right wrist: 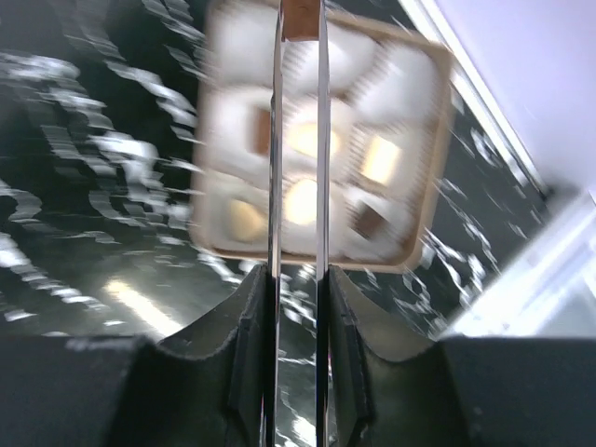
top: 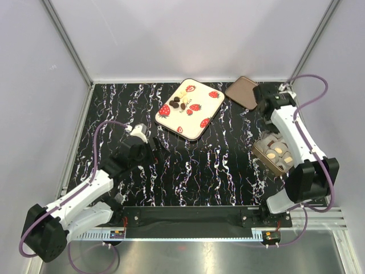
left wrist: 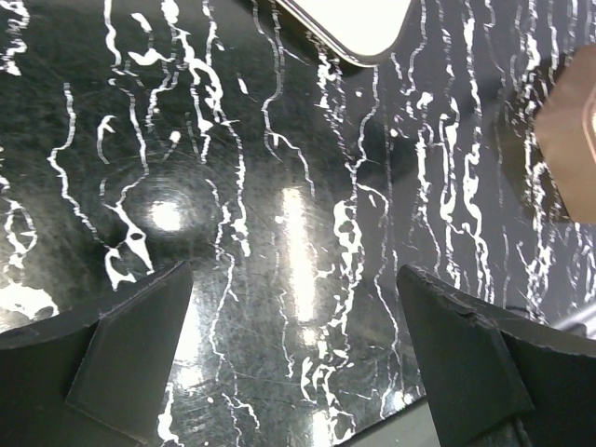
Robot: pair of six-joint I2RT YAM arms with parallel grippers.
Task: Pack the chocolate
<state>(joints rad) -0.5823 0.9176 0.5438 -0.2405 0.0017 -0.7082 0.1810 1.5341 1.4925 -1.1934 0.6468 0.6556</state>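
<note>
Bright overhead light. In my left wrist view the glossy black white-veined tabletop [left wrist: 279,140] throws glare at nine o'clock. My right wrist view smears with motion: the tan compartmented box [right wrist: 410,140] at twelve o'clock washes out; the metal tongs in my right claw [right wrist: 298,275] gleam edge-on.

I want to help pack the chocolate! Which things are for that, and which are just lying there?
For the job:
- chocolates, piled on the tray
- box, with some sweets already in it

Just lying there:
- lid, set aside by the back wall, not needed yet
- cables of the arms
</note>
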